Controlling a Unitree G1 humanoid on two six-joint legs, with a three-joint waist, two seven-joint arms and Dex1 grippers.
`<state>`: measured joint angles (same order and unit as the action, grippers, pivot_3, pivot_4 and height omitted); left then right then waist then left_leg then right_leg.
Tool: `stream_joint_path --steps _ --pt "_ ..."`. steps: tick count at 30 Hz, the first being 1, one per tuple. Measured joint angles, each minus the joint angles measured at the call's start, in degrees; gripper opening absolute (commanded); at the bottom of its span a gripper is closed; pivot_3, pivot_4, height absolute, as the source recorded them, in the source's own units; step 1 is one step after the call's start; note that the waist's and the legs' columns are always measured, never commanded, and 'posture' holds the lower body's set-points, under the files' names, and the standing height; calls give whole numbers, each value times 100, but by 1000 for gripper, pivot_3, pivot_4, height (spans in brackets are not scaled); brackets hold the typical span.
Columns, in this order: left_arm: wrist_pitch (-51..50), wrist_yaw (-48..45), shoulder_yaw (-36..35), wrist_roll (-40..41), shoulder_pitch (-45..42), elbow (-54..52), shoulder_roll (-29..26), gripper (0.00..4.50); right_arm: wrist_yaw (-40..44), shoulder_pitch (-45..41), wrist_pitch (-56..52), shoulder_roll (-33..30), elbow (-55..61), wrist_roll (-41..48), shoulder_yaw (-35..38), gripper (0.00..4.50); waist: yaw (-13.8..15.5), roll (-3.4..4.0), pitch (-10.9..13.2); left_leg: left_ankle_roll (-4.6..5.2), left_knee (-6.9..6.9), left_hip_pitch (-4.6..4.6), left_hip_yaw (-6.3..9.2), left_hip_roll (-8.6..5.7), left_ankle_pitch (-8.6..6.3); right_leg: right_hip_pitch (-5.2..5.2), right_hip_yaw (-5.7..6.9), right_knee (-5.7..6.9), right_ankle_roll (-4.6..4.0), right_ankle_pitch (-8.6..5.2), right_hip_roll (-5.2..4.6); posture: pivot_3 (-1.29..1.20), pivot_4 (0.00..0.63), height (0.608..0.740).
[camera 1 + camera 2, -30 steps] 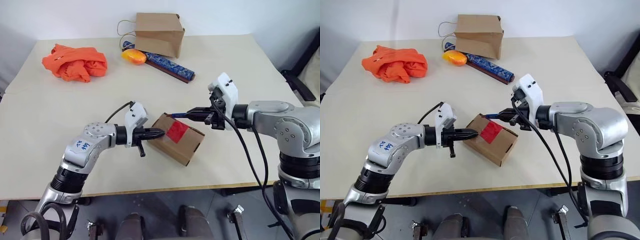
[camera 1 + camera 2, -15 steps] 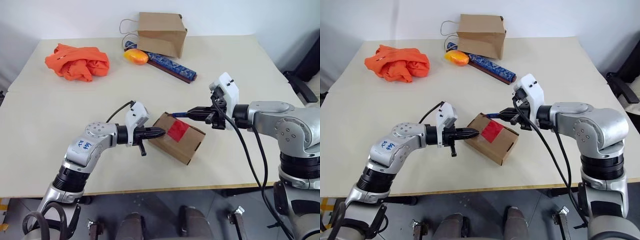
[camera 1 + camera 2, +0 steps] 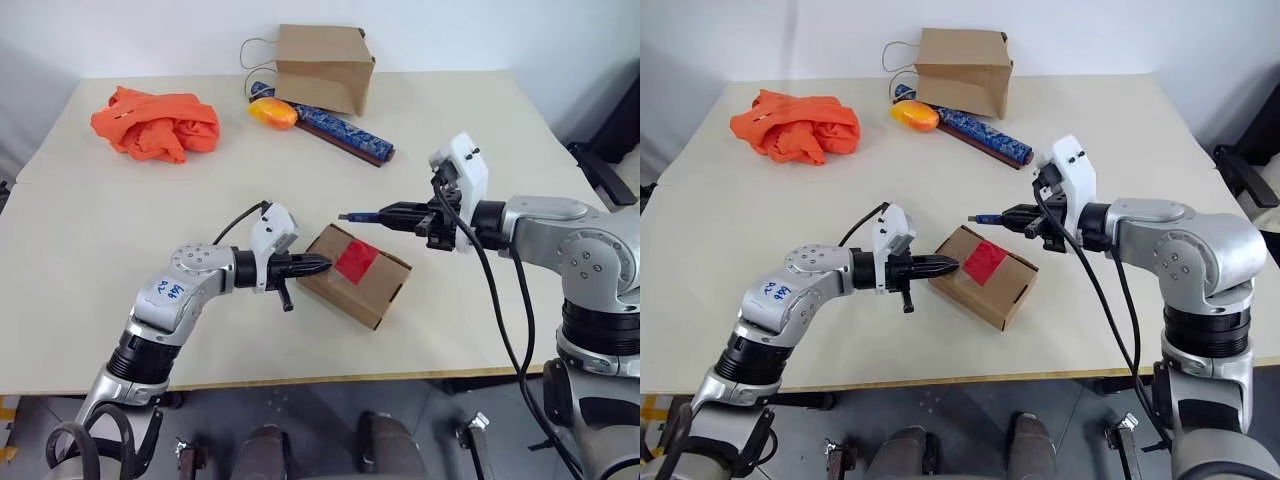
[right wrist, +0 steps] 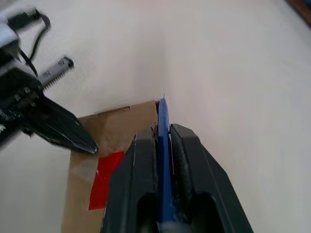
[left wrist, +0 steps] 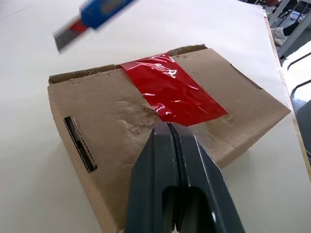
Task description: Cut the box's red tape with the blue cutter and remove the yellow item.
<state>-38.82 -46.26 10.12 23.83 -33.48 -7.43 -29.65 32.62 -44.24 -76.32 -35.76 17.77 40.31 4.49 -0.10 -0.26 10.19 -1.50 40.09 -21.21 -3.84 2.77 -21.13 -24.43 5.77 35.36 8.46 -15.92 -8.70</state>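
The box (image 3: 372, 287) lies tilted near the table's middle, with the red tape (image 3: 355, 262) across its top seam. My left gripper (image 3: 324, 265) is shut, and its tips press on the box's top at the left end, just short of the tape (image 5: 170, 92). My right gripper (image 3: 388, 212) is shut on the blue cutter (image 3: 362, 214). The cutter points left, and its dark tip hangs just above the box's far corner. The cutter (image 4: 162, 126) runs out between the right fingers. The yellow item is in plain view.
At the table's far side stand a brown paper bag (image 3: 320, 65), an orange-yellow fruit-like thing (image 3: 270, 113) and a long blue patterned rod (image 3: 340, 132). An orange cloth bundle (image 3: 155, 125) lies at the far left. The table's front edge runs close below the box.
The cutter's tip has lifted a little off the box's far corner, and the right wrist sits slightly higher and further right. The left gripper and the box have kept still.
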Motion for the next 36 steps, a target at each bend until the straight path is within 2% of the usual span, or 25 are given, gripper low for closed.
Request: stream_joint_path --steps 14,21,36 --pt "63 -21 -1 -76 -7 50 37 0 90 147 80 -253 9 -5 -148 142 3 0 0 0 1 0 -1 0 0 0 0 0 0 0 0 0 150 740" --pt "73 -18 1 -123 -16 67 94 0 37 -178 68 -221 3 79 48 142 6 0 0 0 1 0 -1 0 0 1 0 0 0 0 0 0 150 740" --pt "151 -21 4 -227 -39 134 187 0 81 274 34 -386 136 118 -107 142 9 0 0 0 2 1 -1 0 0 2 0 -1 0 0 0 0 150 740"
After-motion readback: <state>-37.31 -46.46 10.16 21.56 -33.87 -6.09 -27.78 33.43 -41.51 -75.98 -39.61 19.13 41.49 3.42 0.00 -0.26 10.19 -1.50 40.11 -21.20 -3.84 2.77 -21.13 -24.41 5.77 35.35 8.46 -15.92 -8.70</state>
